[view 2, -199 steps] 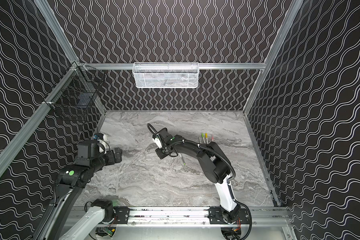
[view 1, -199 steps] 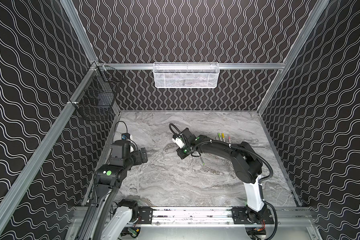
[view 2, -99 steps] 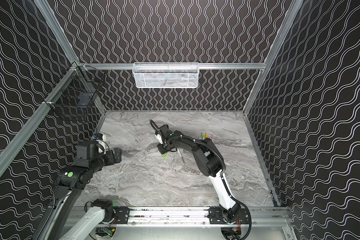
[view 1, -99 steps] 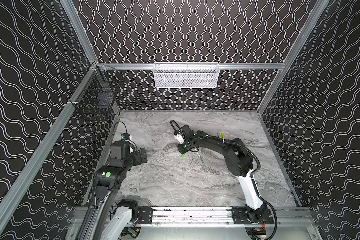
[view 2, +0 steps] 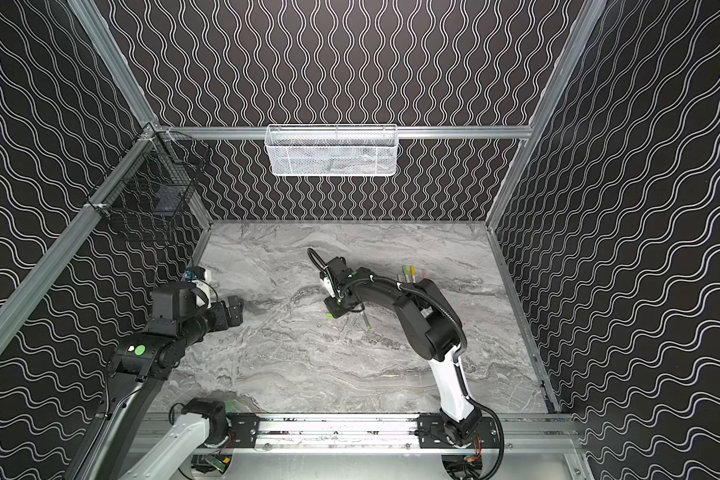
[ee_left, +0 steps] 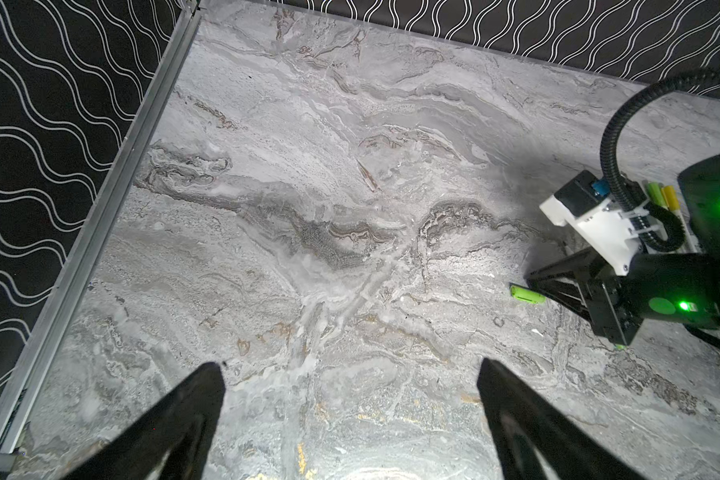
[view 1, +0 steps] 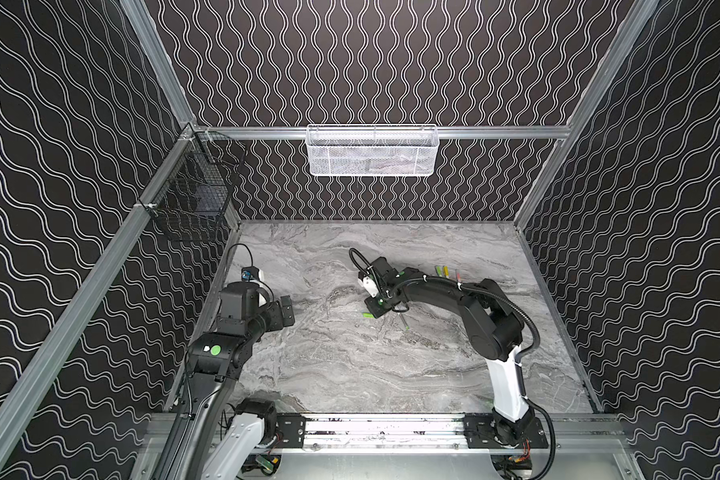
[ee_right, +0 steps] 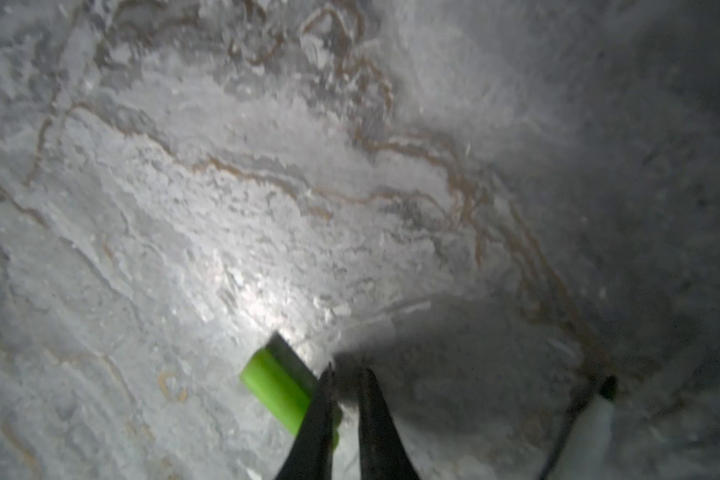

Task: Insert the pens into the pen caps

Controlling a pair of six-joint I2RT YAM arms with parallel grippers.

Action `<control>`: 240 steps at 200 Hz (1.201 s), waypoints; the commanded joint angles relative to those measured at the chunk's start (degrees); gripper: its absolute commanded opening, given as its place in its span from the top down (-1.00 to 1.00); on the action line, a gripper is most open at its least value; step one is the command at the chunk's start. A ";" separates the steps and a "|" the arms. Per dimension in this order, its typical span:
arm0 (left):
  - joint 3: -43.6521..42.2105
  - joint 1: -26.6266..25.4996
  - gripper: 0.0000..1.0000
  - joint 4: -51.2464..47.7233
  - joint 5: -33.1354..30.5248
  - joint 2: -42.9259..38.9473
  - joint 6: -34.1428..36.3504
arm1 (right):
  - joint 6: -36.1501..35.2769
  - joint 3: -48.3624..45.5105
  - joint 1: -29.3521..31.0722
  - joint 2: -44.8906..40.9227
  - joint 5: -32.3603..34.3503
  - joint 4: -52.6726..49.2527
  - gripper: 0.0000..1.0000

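Note:
A lime green pen cap (view 1: 366,316) (view 2: 329,316) lies on the marble table (view 1: 350,374) near the middle. My right gripper (ee_right: 346,372) (view 1: 373,309) is nearly shut, with its tips down beside the cap (ee_right: 275,386); nothing shows between its fingers. An uncapped white pen (view 1: 403,322) (view 2: 366,322) (ee_right: 595,419) lies just to the right of it. Three capped pens (view 1: 445,271) (view 2: 412,272) lie side by side at the back right. My left gripper (ee_left: 350,365) (view 1: 285,309) hovers open and empty at the left.
A white mesh basket (view 1: 371,151) hangs on the back rail. A black wire basket (view 1: 196,199) hangs at the back left corner. Metal rails edge the table; the right arm's elbow (view 1: 491,328) stands over the table's right half.
The right arm's elbow and wrist have shifted a little and are still moving, and the green cap now shows beside its fingertips. The left arm has not moved.

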 commanded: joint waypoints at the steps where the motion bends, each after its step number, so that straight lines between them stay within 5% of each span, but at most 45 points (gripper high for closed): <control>1: 0.00 0.08 -0.97 2.56 0.22 0.04 0.17 | -0.23 -1.56 1.57 -1.71 -1.34 -2.86 0.71; 47: -0.02 0.08 -0.97 2.65 0.47 -0.11 0.13 | 1.72 -3.09 4.57 -4.41 -1.93 -1.60 0.71; 75: -0.11 0.08 -0.97 2.61 0.45 -0.20 0.14 | 3.23 -3.49 3.90 -6.58 3.45 -2.96 0.67; 120: -0.11 0.08 -0.97 2.68 0.57 -0.20 0.17 | 4.59 -7.10 0.94 -11.12 8.52 -3.84 0.18; 180: -0.73 0.08 -0.97 4.37 6.16 0.40 0.91 | 3.43 -11.28 -3.90 -11.11 9.06 -4.30 -0.01; 211: -1.02 -0.01 -0.97 5.72 10.26 0.30 1.42 | 2.46 -11.77 -5.10 -9.86 7.70 -4.02 0.04; 240: -2.09 -0.14 -0.97 8.43 19.25 2.98 2.12 | 1.37 -10.64 -5.43 -7.98 6.82 -5.30 0.36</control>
